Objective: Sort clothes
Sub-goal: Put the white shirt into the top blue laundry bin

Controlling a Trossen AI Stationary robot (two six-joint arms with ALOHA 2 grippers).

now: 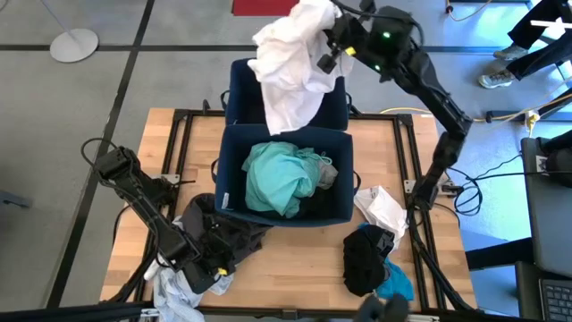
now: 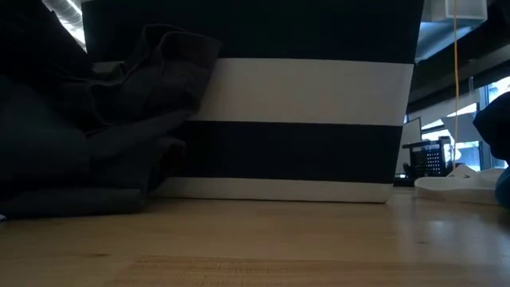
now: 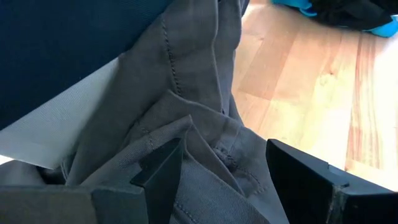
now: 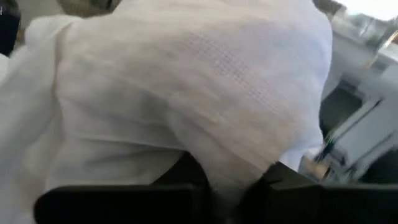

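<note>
A white garment point(image 1: 290, 72) hangs above the far navy bin point(image 1: 239, 85), with my right gripper point(image 1: 327, 52) shut on it. The near navy bin point(image 1: 344, 192) holds a turquoise garment point(image 1: 277, 179). A dark grey garment point(image 1: 223, 234) lies heaped on the table and leans against the near bin's left front corner point(image 2: 119, 104). My left gripper point(image 1: 217, 250) is open at this heap. In the left wrist view its fingers stand on either side of a ridge of the grey cloth point(image 3: 211, 143). My right gripper pinches a bunched part of the white garment point(image 4: 217, 168) between its two fingers, reaching level from the table's right side. The cloth billows over the fingers and hangs slack below them, lifted clear over the far bin. Whether my left gripper's fingers point(image 3: 163, 177) touch the grey cloth, I cannot tell.
On the table's right side lie a white garment point(image 1: 382, 211), a black garment point(image 1: 362, 259) and a teal-blue one point(image 1: 399, 283). A pale garment point(image 1: 174, 291) lies at the near left edge. Bare wood point(image 1: 295, 268) shows in front of the near bin.
</note>
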